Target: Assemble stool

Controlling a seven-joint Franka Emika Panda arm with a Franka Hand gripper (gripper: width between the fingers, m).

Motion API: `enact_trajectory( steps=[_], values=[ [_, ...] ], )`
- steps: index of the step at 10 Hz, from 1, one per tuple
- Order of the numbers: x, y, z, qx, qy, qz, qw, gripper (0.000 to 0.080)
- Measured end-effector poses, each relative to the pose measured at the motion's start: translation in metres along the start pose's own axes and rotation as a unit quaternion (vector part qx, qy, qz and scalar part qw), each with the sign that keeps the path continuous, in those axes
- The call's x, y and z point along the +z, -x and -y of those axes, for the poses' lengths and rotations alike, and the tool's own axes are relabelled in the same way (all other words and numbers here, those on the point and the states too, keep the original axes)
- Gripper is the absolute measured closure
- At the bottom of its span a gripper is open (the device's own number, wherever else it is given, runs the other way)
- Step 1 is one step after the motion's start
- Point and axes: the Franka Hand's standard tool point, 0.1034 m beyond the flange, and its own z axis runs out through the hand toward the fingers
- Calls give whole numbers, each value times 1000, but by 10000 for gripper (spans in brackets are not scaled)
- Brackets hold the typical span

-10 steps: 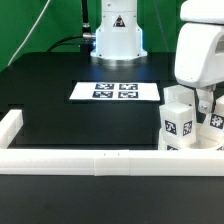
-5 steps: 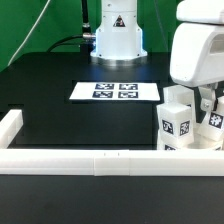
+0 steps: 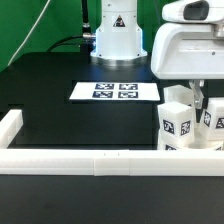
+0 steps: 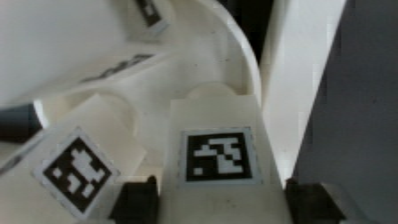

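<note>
A white stool leg point(image 3: 178, 122) with a square tag stands upright at the exterior view's right, inside the border rail. My gripper point(image 3: 192, 98) hangs right over it. In the wrist view my gripper point(image 4: 226, 205) has both dark fingers pressed against the sides of this tagged leg point(image 4: 222, 150), shut on it. A second tagged leg point(image 3: 212, 125) stands beside it and also shows in the wrist view point(image 4: 80, 165). A curved white part point(image 4: 196, 50), seemingly the round seat, lies just beyond the legs. The third leg shows too.
The long white border rail point(image 3: 90, 162) runs along the table's front and bends up at the exterior view's left. The marker board point(image 3: 115, 91) lies flat mid-table. The robot's white base point(image 3: 115, 40) stands behind it, before a green backdrop.
My hand has turned in place over the upright leg. The leg between my fingers has turned too; the front leg has not moved.
</note>
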Motion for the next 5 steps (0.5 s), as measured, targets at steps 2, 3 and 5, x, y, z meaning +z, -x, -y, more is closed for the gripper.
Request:
enact_trajectory(
  steps=[2,3,5],
  values=[
    [0,0,0,72,0,0,997,461],
    [0,0,0,101,0,0,995,461],
    [1,0,0,178,-4,0,984,461]
  ],
)
